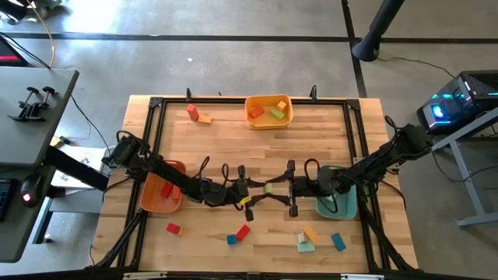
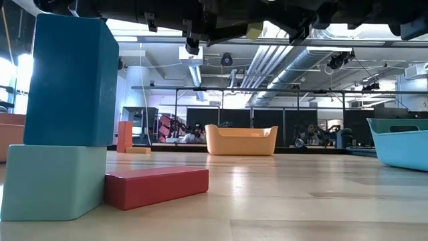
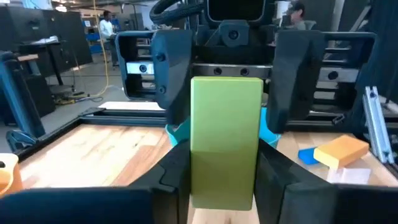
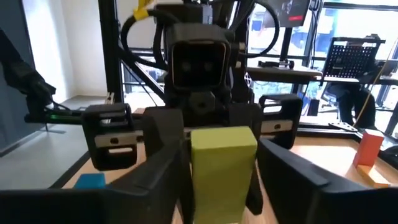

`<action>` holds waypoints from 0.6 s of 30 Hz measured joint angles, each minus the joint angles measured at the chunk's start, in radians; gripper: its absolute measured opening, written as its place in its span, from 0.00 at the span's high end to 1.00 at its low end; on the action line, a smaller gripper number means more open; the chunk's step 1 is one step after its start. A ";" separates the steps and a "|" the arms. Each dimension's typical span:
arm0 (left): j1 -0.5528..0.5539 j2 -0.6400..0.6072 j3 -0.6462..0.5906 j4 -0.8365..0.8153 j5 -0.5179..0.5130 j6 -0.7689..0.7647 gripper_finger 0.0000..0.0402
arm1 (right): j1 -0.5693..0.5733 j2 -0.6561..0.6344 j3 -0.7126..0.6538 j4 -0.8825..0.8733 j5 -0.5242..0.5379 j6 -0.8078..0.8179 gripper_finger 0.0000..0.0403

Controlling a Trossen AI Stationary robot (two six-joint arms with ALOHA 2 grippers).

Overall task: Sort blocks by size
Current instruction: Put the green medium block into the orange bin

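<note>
A green block [image 3: 225, 137] hangs above the middle of the table [image 1: 257, 148], between my two grippers, which face each other level. My left gripper [image 1: 261, 189] comes from the table's left and is shut on the block. My right gripper [image 1: 282, 187] comes from the right and is open. Its fingers [image 3: 297, 62] stand on either side of the block's other end, with a gap showing on one side. Loose blocks, red [image 1: 173, 229], blue [image 1: 338, 242], orange [image 1: 310, 232] and teal [image 1: 306, 246], lie near the table's front edge, some on top of others. My left gripper pinches the green block between its two fingers, on two opposite sides [image 3: 194, 186] at the end nearer that arm. The fingers lie level, reaching in from the table's left. The block is lifted clear of the table.
An orange tray [image 1: 148, 204] with a red block sits under my left arm, and a teal tray [image 1: 346, 208] under my right arm. A yellow tray [image 1: 250, 117] holding blocks stands at the far edge. A red and an orange block [image 1: 196, 115] lie at the far left. A black frame [image 1: 358, 148] rims the table.
</note>
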 joint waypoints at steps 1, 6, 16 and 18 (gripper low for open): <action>0.000 0.000 0.000 -0.001 -0.002 0.016 0.76 | 0.000 0.000 0.000 -0.003 0.000 0.000 0.46; -0.042 -0.063 0.000 -0.150 -0.237 0.060 0.76 | 0.003 -0.032 0.000 -0.004 0.014 -0.029 0.37; -0.196 -0.462 0.001 -0.932 -0.501 -0.399 0.76 | 0.088 -0.174 0.000 -0.076 0.131 -0.098 0.36; -0.207 -0.521 0.001 -1.131 -0.478 -0.582 0.76 | 0.095 -0.174 0.000 -0.095 0.131 -0.098 0.35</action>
